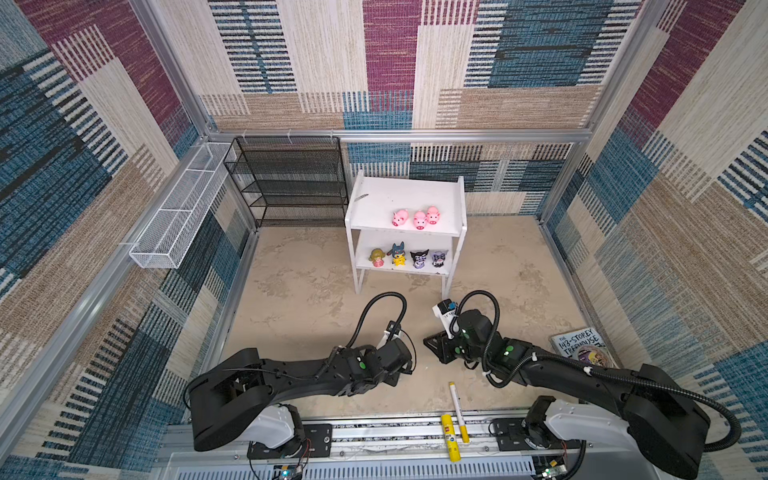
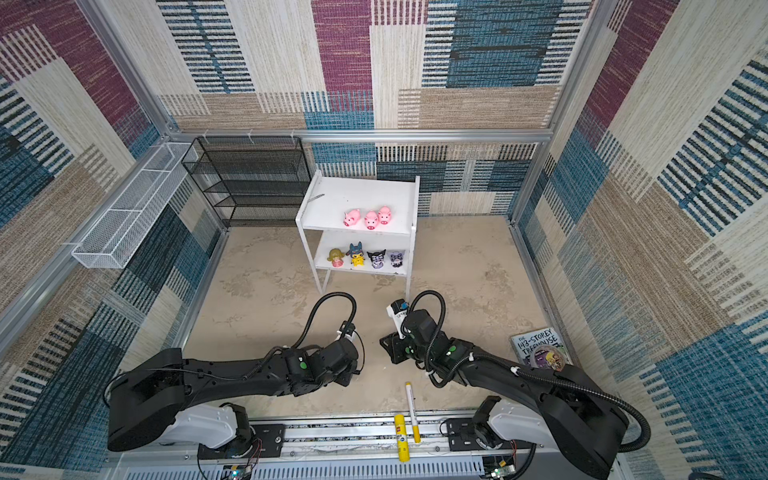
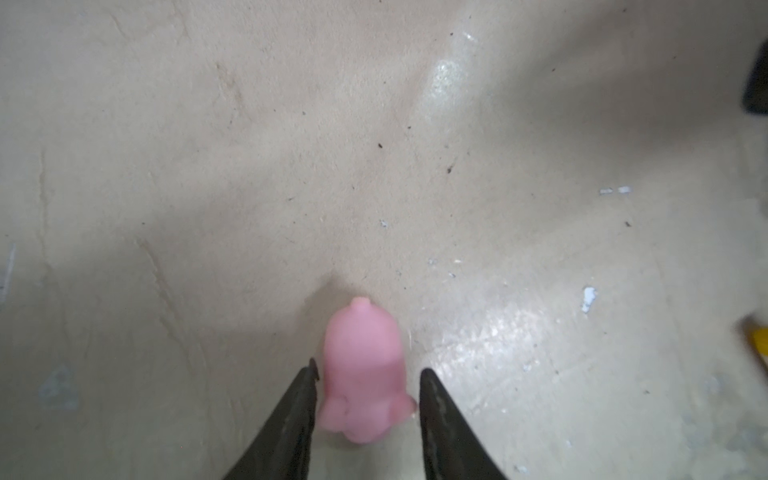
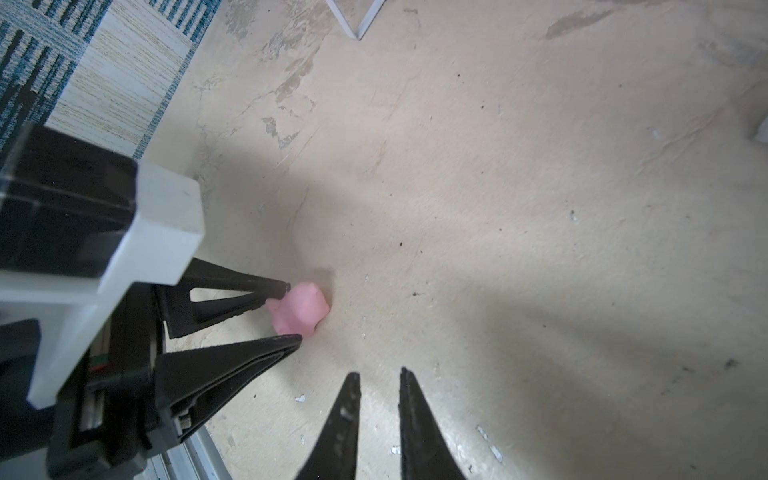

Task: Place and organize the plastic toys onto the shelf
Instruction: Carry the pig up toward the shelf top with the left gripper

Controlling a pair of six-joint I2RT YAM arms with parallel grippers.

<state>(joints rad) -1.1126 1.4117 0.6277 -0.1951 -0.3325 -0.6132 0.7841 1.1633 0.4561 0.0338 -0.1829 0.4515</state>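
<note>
Left gripper [image 3: 369, 370] is right down on the fourth pig [image 3: 362, 374], which sits on the tan floor [image 3: 374, 166] in the lower middle of both top views, hidden there under the wrist. Jaws straddle it with the tips at its sides, but I can't tell if that's a proper pinch or just contact. Right gripper [image 4: 380, 372] hangs close by, jaws part open, holding nothing. Shelf [image 1: 374, 195] stands mid-frame with three pigs [image 1: 419, 218] on the top board, right of centre, and four other figures [image 1: 409, 257] in a row on the lower one. My take: squeeze the pig's body evenly, not the ears, since it's small and rounded and looks likely to squirt out. Then lift straight up before heading for the top board, and set it down just left of the trio so the row reads tidy.
</note>
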